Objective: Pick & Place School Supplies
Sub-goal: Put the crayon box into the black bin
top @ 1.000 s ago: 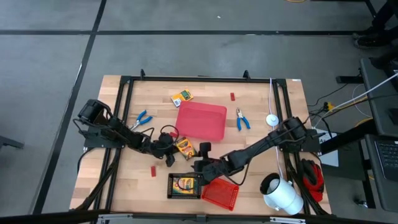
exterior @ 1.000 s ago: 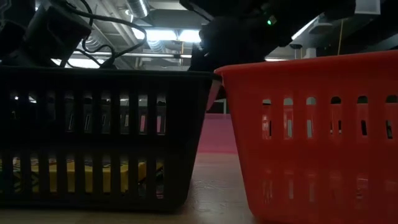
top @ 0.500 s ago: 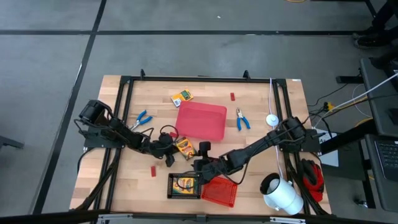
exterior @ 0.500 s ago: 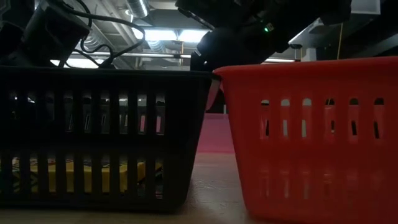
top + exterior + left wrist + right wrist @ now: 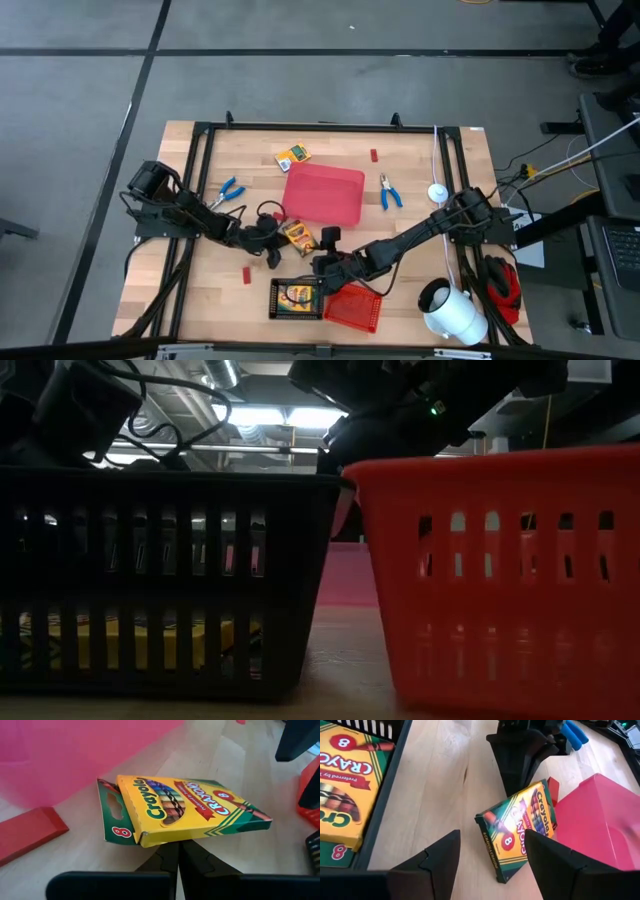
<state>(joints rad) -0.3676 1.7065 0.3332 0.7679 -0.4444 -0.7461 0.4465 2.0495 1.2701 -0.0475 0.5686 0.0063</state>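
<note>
A yellow-and-green crayon box (image 5: 297, 236) (image 5: 190, 810) sits tilted beside the red tray's near edge (image 5: 323, 196), its end flap open. My left gripper (image 5: 178, 859) (image 5: 275, 243) is shut at the box's left side. My right gripper (image 5: 492, 865) (image 5: 322, 255) hovers open just near and right of the box, touching nothing. A second crayon box (image 5: 296, 298) lies in the black tray (image 5: 274, 300). A third (image 5: 293, 156) lies by the far edge. Two blue-handled pliers (image 5: 229, 191) (image 5: 389, 190) and three red blocks (image 5: 374, 155) (image 5: 247, 276) lie on the table. My left gripper's shut fingertips (image 5: 170, 851) are tucked under the crayon box's long edge (image 5: 175, 836), coming from the table's left and slanting down. That edge rides up on them, so the box is tilted. Its opposite edge (image 5: 495, 865) looks down on the table.
The black tray (image 5: 160, 580) and the red mesh basket (image 5: 354, 310) (image 5: 500, 580) stand side by side at the near edge, under my right arm. A white roll (image 5: 452, 312) and a red object (image 5: 500, 280) sit at the right. Bare wood shows at the near left.
In the low view the red mesh basket has shifted a little on the table, and my right arm's dark bulk above its rim has moved slightly. The left gripper and the crayon box keep their places.
</note>
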